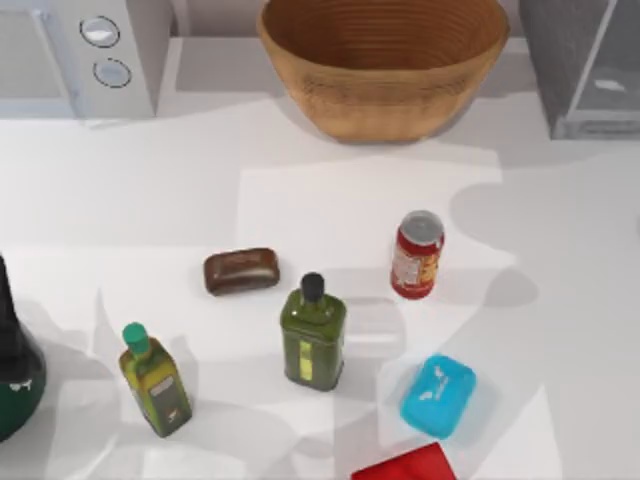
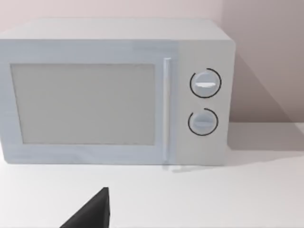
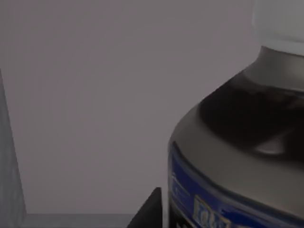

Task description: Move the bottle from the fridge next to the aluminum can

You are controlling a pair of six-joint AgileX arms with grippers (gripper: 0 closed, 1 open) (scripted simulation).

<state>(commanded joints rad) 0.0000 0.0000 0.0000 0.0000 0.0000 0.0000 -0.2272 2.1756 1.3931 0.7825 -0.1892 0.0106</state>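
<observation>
The bottle (image 3: 237,156) sits right up close in the right wrist view, white cap up top and blue label below, against a dim grey wall. A dark bit of the right pincer's finger (image 3: 149,211) pokes in just beside it, can't tell if it's open or clamped. On the worktop (image 1: 560,330), the aluminum can (image 1: 417,255) stands upright, the fridge (image 1: 585,65) off at the far right corner.

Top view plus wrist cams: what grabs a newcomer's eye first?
The big woven basket at the table's far edge dominates, between the white microwave at far left and the grey fridge at far right. Mid-table stands the red aluminum can. The right wrist view looms close on the bottle, white-capped, blue-labelled.
</observation>
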